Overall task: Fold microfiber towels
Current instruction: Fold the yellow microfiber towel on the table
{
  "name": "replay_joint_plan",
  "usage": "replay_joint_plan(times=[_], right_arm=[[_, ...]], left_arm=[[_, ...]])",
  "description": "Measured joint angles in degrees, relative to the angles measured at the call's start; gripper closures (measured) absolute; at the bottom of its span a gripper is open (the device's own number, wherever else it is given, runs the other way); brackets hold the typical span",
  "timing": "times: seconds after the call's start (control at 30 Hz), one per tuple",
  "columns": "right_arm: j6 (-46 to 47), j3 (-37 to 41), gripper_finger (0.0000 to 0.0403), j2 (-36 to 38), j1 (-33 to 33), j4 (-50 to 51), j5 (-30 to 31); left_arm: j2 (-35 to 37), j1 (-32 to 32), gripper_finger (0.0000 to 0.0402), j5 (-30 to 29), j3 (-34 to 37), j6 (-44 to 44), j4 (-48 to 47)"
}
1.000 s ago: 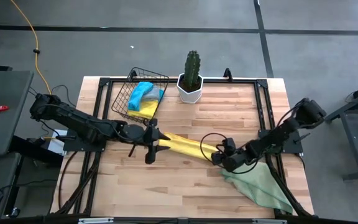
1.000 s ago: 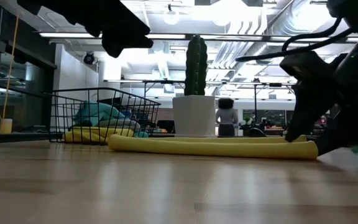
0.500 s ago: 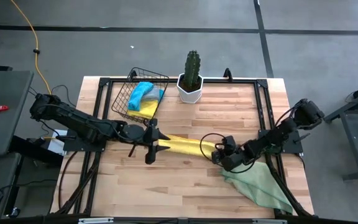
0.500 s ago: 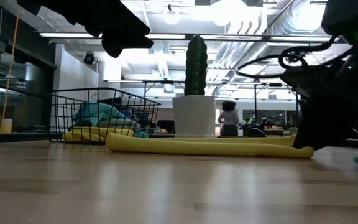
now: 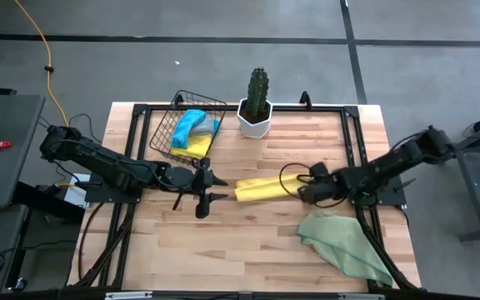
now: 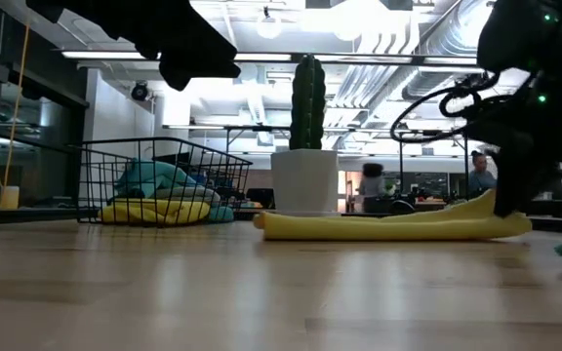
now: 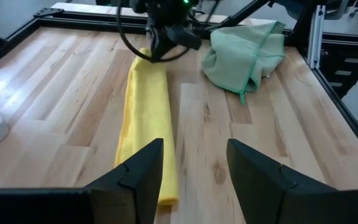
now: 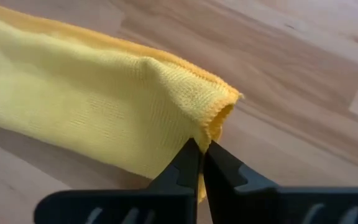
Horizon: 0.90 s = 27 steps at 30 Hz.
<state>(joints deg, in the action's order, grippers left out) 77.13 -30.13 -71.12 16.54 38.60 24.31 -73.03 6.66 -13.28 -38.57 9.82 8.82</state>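
A yellow microfiber towel (image 5: 262,188), folded into a long strip, lies across the middle of the table. My right gripper (image 5: 301,192) is shut on its right end. My left gripper (image 5: 221,188) hangs open just off the strip's left end (image 7: 166,193), above the table and touching nothing. A pale green towel (image 5: 347,243) lies crumpled at the near right. A blue towel (image 5: 192,123) and another yellow one (image 5: 198,146) lie in the wire basket (image 5: 163,133). My right gripper pinches the yellow towel's right end (image 8: 215,118) between its two fingertips, at the folded edge where several layers show. The fingers slant down from the table's right side. That end (image 6: 484,205) is raised a little; the strip's other part lies on the table.
A potted cactus (image 5: 257,104) in a white pot stands at the far edge, beside the basket. Black frame rails (image 5: 352,133) run along the table's sides. Bare wood lies in front of the yellow strip (image 5: 223,250).
My right gripper has shut on the yellow towel's right end, rolled, risen a little and gone toward the table's far right. The strip has slid along the table after it: its left end has drawn away from my left gripper, and it now lies more level across the table.
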Motion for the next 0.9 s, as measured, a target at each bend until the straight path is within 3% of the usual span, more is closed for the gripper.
replay_joint_plan(times=[0.23, 0.4, 0.5, 0.6, 0.73, 0.83, 0.9], right_arm=[[-4.9, -1.5, 0.0402, 6.3, -2.0, -0.3, -0.6], [-7.7, -3.5, 0.0402, 6.8, -2.4, -0.2, 0.2], [-8.2, -4.0, 0.0402, 6.8, -2.5, -0.4, 0.2], [-8.1, -4.0, 0.0402, 6.8, -2.5, -0.3, 0.3], [-8.2, -4.0, 0.0403, 6.8, -2.5, -0.3, 0.3], [-8.2, -4.0, 0.0403, 6.8, -2.5, -0.3, 0.3], [-8.2, -4.0, 0.0403, 6.8, -2.4, -0.3, 0.3]], left_arm=[[-0.3, 0.0, 0.0234, -0.2, 0.0, -2.4, 0.7], [-4.7, 0.0, 0.0236, -6.4, 0.0, -7.2, 9.5], [-9.4, 0.0, 0.0256, -7.3, 0.0, -10.4, 15.3], [-14.5, -0.5, 0.0303, -7.3, 0.0, -9.9, 21.0], [-16.3, -3.7, 0.0387, -4.3, -2.9, -2.8, 14.2], [-15.8, -5.9, 0.0393, -0.6, -6.2, -0.1, 5.9], [-15.9, -6.0, 0.0399, -1.8, -7.2, -0.1, 2.6]])
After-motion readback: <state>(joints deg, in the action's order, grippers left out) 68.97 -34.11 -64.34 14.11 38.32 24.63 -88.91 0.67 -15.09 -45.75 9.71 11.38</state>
